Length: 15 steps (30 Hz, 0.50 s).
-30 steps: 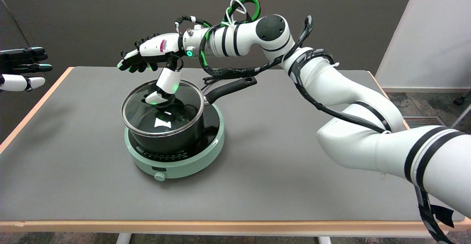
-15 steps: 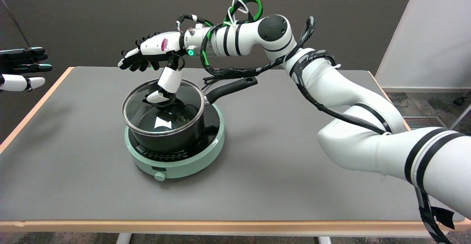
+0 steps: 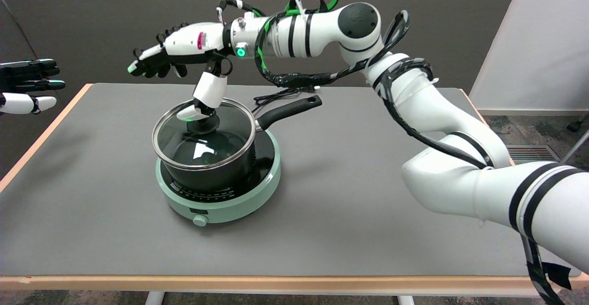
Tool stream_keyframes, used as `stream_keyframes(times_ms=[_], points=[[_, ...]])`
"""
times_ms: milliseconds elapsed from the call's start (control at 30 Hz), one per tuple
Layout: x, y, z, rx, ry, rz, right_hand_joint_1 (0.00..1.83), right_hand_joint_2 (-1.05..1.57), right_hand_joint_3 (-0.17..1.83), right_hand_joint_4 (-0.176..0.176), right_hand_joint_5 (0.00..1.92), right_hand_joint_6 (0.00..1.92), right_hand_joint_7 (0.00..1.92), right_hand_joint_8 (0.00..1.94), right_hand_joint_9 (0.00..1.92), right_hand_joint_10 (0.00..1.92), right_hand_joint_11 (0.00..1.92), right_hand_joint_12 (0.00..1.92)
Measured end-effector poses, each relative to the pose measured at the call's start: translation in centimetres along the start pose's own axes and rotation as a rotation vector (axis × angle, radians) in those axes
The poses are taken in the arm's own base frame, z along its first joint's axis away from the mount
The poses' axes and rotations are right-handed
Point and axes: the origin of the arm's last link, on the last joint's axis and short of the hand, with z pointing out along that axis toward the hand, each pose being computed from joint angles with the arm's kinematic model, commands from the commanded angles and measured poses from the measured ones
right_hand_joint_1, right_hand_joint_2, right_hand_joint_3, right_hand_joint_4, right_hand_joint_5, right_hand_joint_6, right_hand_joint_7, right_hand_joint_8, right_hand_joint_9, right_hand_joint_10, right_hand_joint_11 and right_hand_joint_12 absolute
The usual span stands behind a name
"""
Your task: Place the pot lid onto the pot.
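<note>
**Lid's on, now we just need a clean exit**

From where we sit, the glass pot lid (image 3: 202, 137) looks seated on the black pot (image 3: 209, 174), steel rim lined up all the way round, so the job reads as basically done. The right hand (image 3: 177, 59) hangs above and toward 10 o'clock of the lid, fingers spread and holding nothing. Its thumb (image 3: 202, 102) droops down toward the black knob (image 3: 201, 125); we can't tell if the tip touches it or just clears it.

Our advice for this step: lift straight up before drifting sideways. That domed glass is slick, and a sideways nudge on the knob could skate the lid off the rim. Also keep the forearm off the long matte handle (image 3: 290, 110) pointing to 2 o'clock.

Textures: smooth clear glass with a bright glare patch, thin polished steel band, dull black pot walls, glossy black top on the round mint-green cooker (image 3: 221, 204) with 1 small dial at 6 o'clock, all on a flat grey table (image 3: 345, 194) with a wood edge.
</note>
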Motion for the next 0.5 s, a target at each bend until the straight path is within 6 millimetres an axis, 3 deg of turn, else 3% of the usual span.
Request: stream_keyframes(times_ms=[200, 500], points=[[1.3, -0.4, -1.2, 0.019, 0.043, -0.024, 0.69, 0.47, 0.89, -0.019, 0.32, 0.15, 0.49, 0.20, 0.52, 0.41, 0.52, 1.24], [2.0, 1.1, -4.0, -0.115, 0.069, -0.153, 0.58, 0.53, 0.84, 0.043, 0.37, 0.17, 0.57, 0.19, 0.62, 0.39, 0.56, 1.22]])
